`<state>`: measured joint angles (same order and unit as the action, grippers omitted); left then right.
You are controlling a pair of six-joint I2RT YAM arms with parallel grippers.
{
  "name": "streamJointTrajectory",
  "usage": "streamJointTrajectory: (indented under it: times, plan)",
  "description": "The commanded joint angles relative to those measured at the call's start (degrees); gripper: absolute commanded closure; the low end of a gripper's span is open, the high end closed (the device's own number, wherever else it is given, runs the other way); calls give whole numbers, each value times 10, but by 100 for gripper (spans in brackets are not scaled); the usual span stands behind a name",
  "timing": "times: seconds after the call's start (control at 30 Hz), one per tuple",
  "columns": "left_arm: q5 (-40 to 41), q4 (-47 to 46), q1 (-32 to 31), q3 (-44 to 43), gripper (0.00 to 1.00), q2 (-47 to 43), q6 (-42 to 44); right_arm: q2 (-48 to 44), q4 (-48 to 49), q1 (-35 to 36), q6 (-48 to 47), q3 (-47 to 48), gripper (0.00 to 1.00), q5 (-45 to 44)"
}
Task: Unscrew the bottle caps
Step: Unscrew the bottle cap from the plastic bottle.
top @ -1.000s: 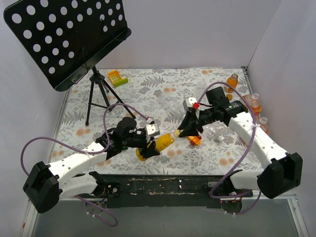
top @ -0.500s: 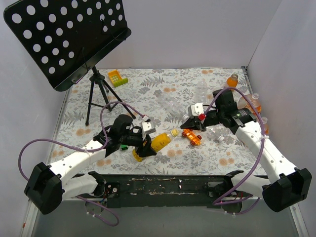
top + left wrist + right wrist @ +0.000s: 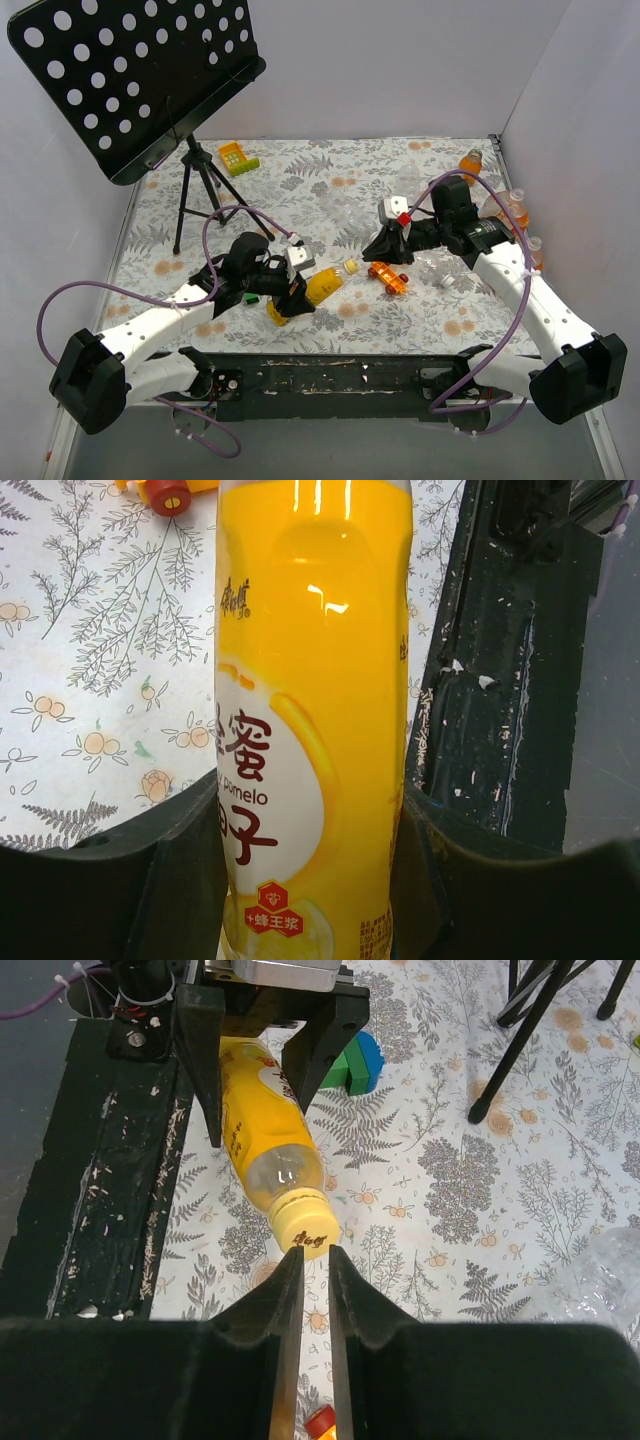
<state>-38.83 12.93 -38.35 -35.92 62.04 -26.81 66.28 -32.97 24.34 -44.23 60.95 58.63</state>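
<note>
The left gripper (image 3: 308,870) holds the tilted yellow bottle (image 3: 310,660) off the table between its fingers, probably to steady it against twisting, so its yellow cap (image 3: 305,1228) sits just beyond the right gripper (image 3: 317,1258), whose empty fingers are parted only a narrow slit.
</note>
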Motion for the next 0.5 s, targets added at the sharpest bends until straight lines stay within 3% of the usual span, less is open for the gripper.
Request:
streamJointTrajectory:
  times: [0.0,0.13,0.27,0.4,0.47]
  plan:
    - [4,-22,0,-6,100,-24,8,3,30,-3,62,0,74,8]
    - [20,-21,0,-6,100,-30,9,5,55,-10,145,-6,62,10]
    - [48,-30,-3,-7,100,-42,6,17,125,-11,351,-34,47,5]
    - [81,-45,-27,-12,100,-36,3,39,170,-10,524,-49,40,-4]
    - [96,-48,-39,-18,100,-26,2,50,172,-9,552,-47,39,5]
